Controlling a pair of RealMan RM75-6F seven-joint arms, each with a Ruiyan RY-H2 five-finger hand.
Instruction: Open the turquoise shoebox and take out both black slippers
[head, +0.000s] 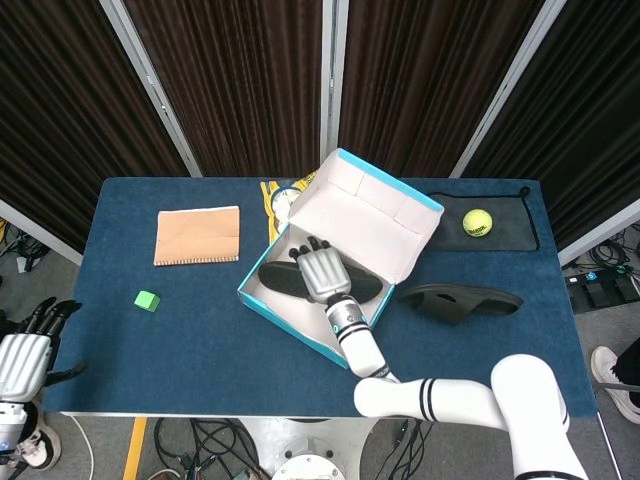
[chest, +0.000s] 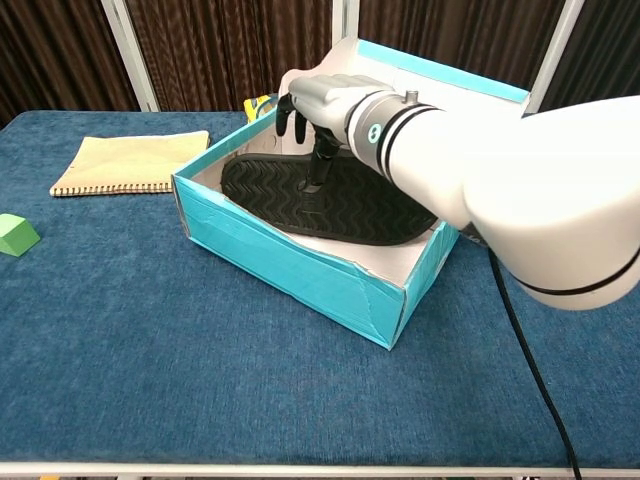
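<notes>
The turquoise shoebox (head: 285, 317) (chest: 290, 262) stands mid-table with its lid (head: 372, 214) tipped back. One black slipper (head: 279, 281) (chest: 340, 205) lies sole-up inside it. My right hand (head: 318, 272) (chest: 322, 98) hovers inside the box over the slipper's left half, fingers apart and pointing down, one fingertip touching the sole. It grips nothing. The other black slipper (head: 462, 300) lies on the table to the right of the box. My left hand (head: 24, 357) hangs off the table's front left corner with its fingers apart and holds nothing.
A tan notebook (head: 197, 235) (chest: 130, 160) lies at the back left, a small green cube (head: 147, 300) (chest: 15, 232) nearer the front left. A tennis ball (head: 477, 222) sits on a black mat (head: 510, 232) at the back right. A yellow item (head: 274, 195) lies behind the box.
</notes>
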